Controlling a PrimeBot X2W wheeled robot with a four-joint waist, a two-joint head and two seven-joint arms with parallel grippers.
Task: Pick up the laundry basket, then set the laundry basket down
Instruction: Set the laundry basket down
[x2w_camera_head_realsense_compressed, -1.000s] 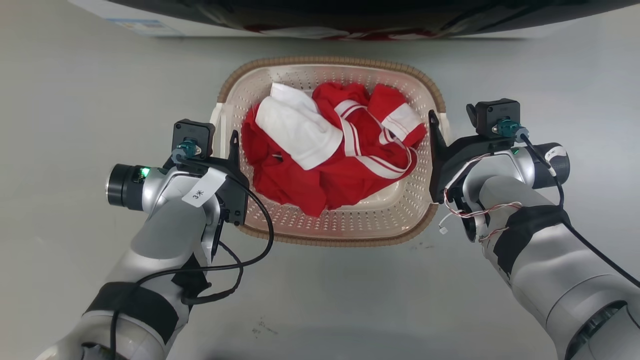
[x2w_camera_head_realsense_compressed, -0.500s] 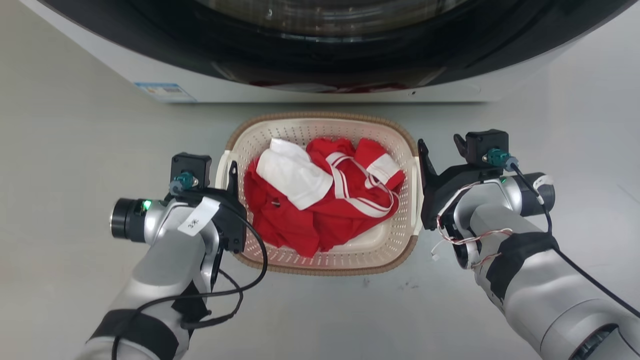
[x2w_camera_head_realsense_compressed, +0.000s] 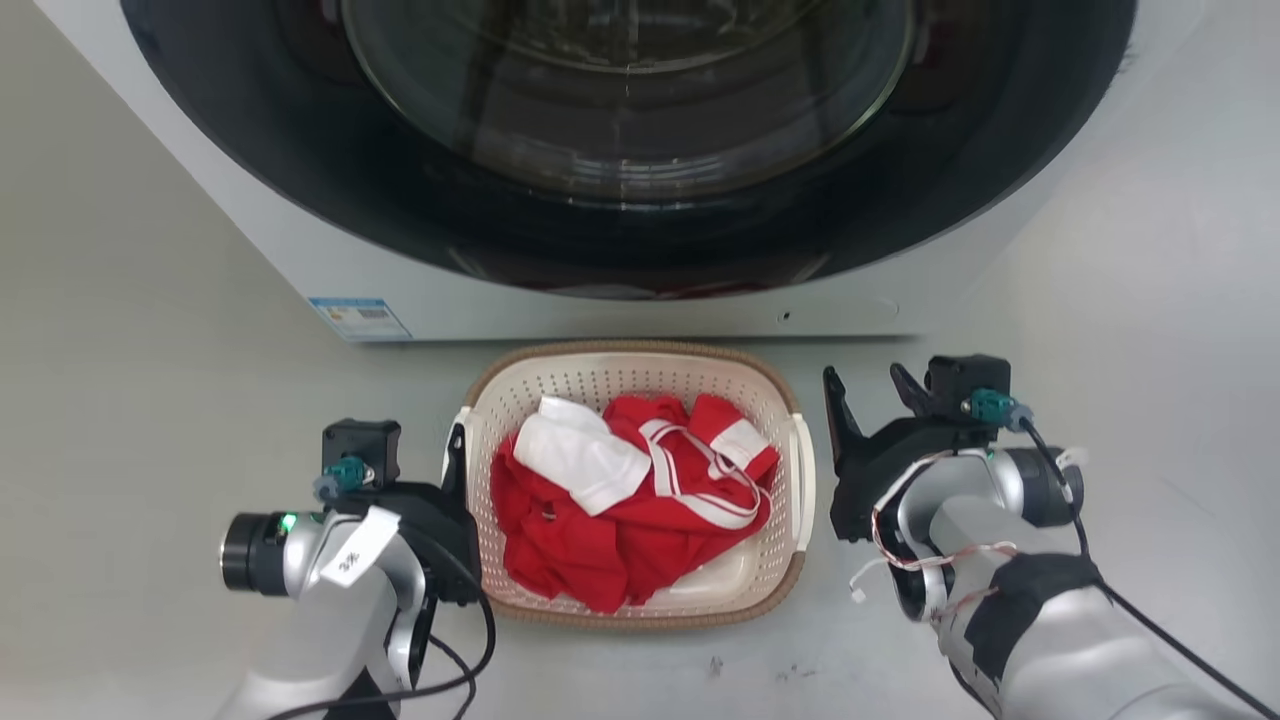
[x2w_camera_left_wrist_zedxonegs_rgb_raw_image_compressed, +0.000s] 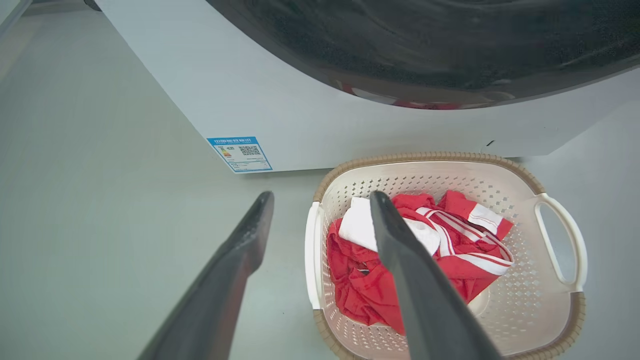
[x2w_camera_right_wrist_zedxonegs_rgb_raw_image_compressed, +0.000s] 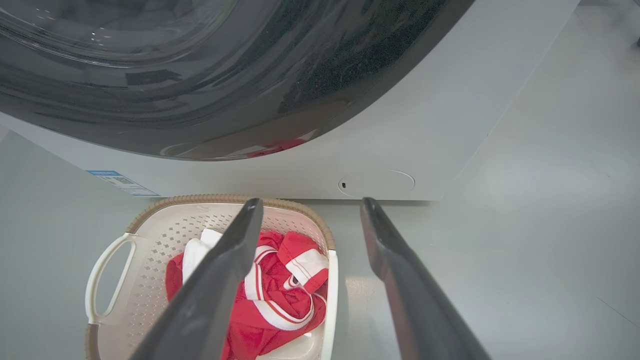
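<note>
On the floor (x2w_camera_head_realsense_compressed: 150, 350), just near of the washing machine (x2w_camera_head_realsense_compressed: 600, 310), the laundry basket (x2w_camera_head_realsense_compressed: 628, 347) sits level with red and white clothes (x2w_camera_head_realsense_compressed: 600, 540) heaped inside. Nothing grips either of its 2 white handles. The left end effector (x2w_camera_left_wrist_zedxonegs_rgb_raw_image_compressed: 322, 196) is spread wide and empty, and in the left wrist view the left handle (x2w_camera_left_wrist_zedxonegs_rgb_raw_image_compressed: 311, 255) lies between its 2 fingers. The right end effector (x2w_camera_head_realsense_compressed: 862, 375) is equally wide and empty, just right of the right handle (x2w_camera_head_realsense_compressed: 806, 480) and apart from it.

I cannot tell whether the lift is ahead or the set-down is done. For a grasp, both arms should descend evenly, close on the handles together and raise the basket level so the load does not slide. For a release, they should draw straight up and outward without snagging a handle loop.
</note>
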